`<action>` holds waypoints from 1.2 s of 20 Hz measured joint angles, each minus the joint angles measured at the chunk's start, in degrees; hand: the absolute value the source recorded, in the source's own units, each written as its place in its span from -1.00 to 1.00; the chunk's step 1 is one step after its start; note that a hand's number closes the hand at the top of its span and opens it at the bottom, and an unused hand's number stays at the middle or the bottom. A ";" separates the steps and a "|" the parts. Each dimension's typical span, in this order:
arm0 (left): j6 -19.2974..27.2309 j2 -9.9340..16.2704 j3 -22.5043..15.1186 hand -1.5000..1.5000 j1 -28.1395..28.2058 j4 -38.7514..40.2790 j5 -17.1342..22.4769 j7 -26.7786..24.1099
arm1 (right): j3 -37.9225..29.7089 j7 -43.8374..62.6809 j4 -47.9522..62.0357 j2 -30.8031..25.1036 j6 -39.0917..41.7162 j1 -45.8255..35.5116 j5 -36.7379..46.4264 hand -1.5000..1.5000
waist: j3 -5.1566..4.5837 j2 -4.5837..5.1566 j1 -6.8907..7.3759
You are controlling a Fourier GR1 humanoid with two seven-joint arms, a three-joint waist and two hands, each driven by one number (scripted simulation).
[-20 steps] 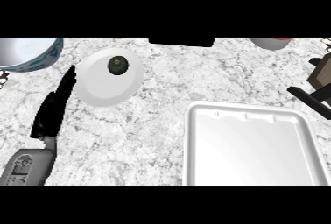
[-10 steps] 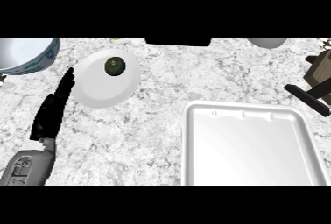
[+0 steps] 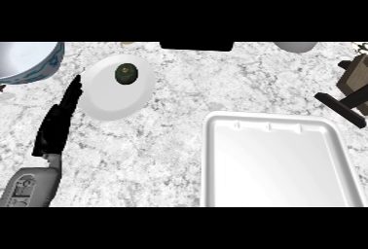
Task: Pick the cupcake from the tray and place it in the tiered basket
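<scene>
Left to right. Bowl [image 3: 25, 61], blue-patterned, at the far left edge of the counter [image 3: 179, 126], partly cut off. Left hand [image 3: 57, 124]: black, fingers straight and together, lying flat along the counter just left of the plate [image 3: 116, 87], holding nothing; whether the fingertips touch the plate's rim cannot be told. On the plate, one small dark round item [image 3: 126, 74]. Tray [image 3: 277, 163], white, centre-right: nothing shows in it. Dark stand [image 3: 348, 97] at the right edge, partly cut off, possibly the tiered basket's frame. Cupcake: not visible anywhere. Right hand: out of view. Progress, as judged: tray cleared; placement cannot be confirmed.
</scene>
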 measured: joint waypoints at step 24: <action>-0.96 -0.21 1.46 0.00 1.02 -0.38 0.30 -0.29 | -9.65 -12.56 9.90 -10.51 -0.11 5.81 -6.35 -1.00 | 0.14 -0.37 -0.79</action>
